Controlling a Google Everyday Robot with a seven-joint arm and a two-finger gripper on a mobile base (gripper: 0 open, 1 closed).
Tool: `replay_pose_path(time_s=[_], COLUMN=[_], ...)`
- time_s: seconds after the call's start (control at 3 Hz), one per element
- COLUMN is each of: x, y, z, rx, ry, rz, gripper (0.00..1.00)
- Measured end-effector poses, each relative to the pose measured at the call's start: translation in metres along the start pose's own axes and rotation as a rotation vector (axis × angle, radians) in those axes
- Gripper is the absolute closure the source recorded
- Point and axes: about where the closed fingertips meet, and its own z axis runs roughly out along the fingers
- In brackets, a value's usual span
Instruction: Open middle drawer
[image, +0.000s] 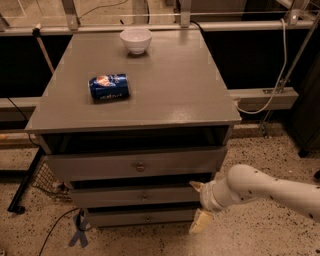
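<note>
Three grey drawers are stacked in the front of a grey cabinet (223, 135), seen from above and in front. On the worktop (175, 90), at about 9 o'clock, a blue can (109, 86) lies on its side. A white bowl (136, 39) stands upright at 12 o'clock, near the far edge and well apart from the can. Below the worktop is a dark gap, then the top drawer (90, 165), which has the tallest front. Beneath it, the middle drawer (110, 195) has a low, wide front and a small round knob (144, 196) at its centre. It looks pushed in, with a dark gap above and below. The bottom drawer (125, 218) sits lowest, close to the speckled floor (260, 235). At 3 o'clock of the middle drawer, just beside its right end, is the tool (193, 207). Its two cream fingers (200, 221) are spread apart, one higher and one lower, gripping nothing. Whether either touches the drawer front cannot be told. A white arm (270, 190) carries the tool and leaves the frame at 4 o'clock.
</note>
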Motion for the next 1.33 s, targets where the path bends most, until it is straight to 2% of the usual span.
replay_pose_path(time_s=[0.67, 1.0, 1.33], x=[-0.005, -0.004, -0.001], y=[-0.014, -0.025, -0.041], z=[0.023, 0.035, 0.047], rx=[-0.021, -0.006, 0.03], ry=[-0.004, -0.012, -0.039], rz=[-0.068, -0.086, -0.097], gripper=[0.0, 0.0, 0.0])
